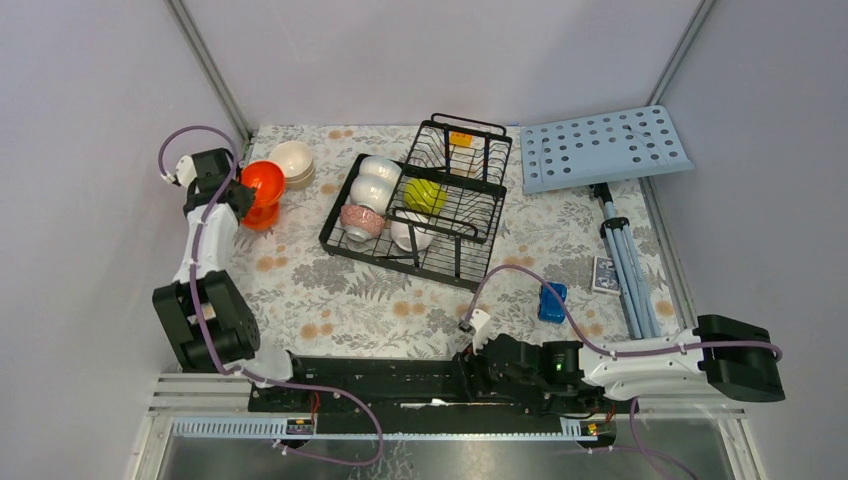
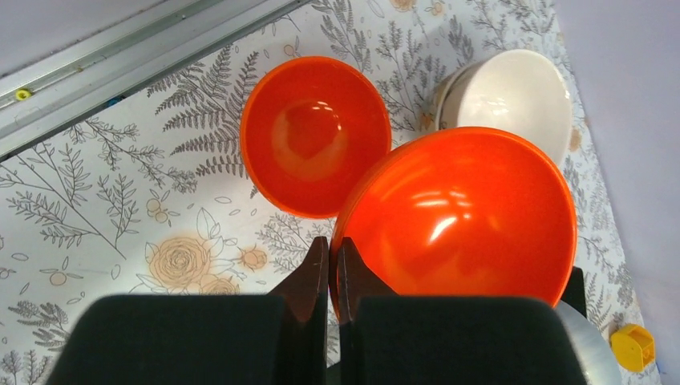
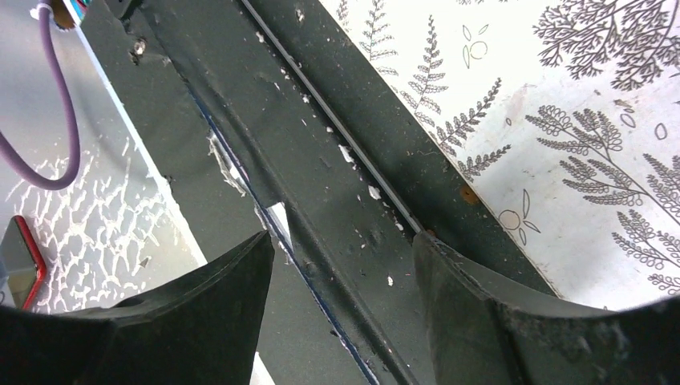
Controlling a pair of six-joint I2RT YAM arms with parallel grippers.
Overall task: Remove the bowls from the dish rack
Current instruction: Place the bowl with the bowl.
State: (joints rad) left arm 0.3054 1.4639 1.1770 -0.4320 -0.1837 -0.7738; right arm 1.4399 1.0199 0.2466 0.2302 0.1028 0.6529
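Note:
My left gripper [image 1: 237, 190] [image 2: 333, 245] is shut on the rim of a glossy orange bowl [image 1: 264, 179] [image 2: 465, 216], which it holds above the table at the far left. A second orange bowl [image 1: 259, 216] [image 2: 313, 136] sits on the cloth just under it. Stacked white bowls [image 1: 293, 160] [image 2: 513, 92] are beside them. The black dish rack [image 1: 470, 235] holds two white bowls [image 1: 378, 178], a pink-speckled one [image 1: 362, 220], a yellow-green one [image 1: 425, 195] and another white one [image 1: 410, 236]. My right gripper [image 1: 470, 348] [image 3: 345, 241] is open and empty over the black base rail [image 3: 321, 160].
A light-blue perforated board [image 1: 605, 148] on a tripod [image 1: 625, 260] stands at the back right. A blue object [image 1: 552, 300] and a small card box [image 1: 605, 275] lie near it. A small yellow-orange piece [image 1: 460, 139] sits in the rack's basket. A yellow piece [image 2: 632, 346] shows in the left wrist view.

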